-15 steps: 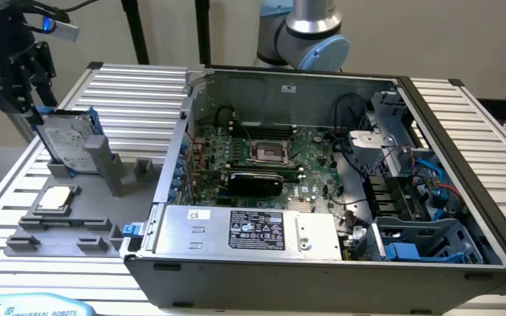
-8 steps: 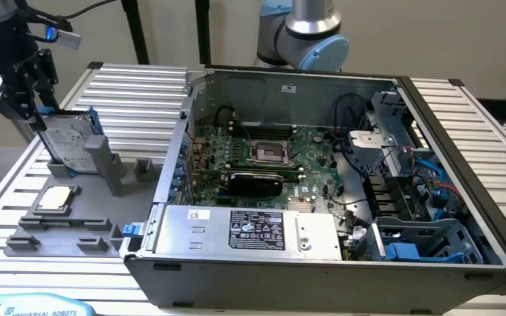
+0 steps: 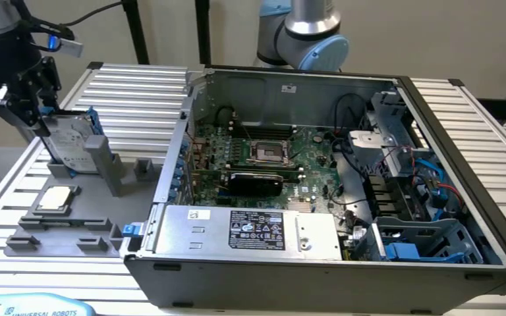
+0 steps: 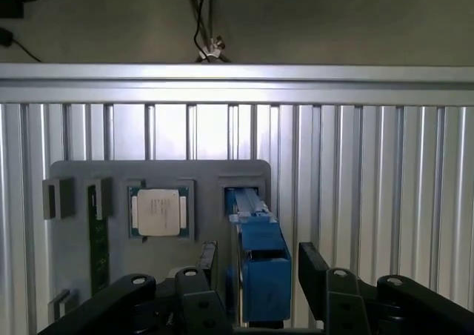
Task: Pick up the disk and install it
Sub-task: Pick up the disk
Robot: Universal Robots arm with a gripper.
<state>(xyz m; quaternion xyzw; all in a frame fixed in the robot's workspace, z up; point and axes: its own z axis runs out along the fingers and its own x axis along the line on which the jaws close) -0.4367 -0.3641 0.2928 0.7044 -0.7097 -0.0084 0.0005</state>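
Hanging with the gripper [image 3: 31, 108] wide open, holding nothing, right over the disk [image 3: 66, 141] at its five o'clock, standing on edge in the grey stand [image 3: 103, 164] at nine o'clock from the case [image 3: 235, 280], thin edge running between the fingers [image 4: 209, 264].

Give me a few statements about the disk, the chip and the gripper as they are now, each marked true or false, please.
1. The disk stands on edge in the grey holder. True.
2. The gripper is shut on the disk. False: its jaws stand open, one on each side of it.
3. The chip sits inside the computer case. False: it lies flat on the grey holder, outside the case.
4. The computer case is open. True.
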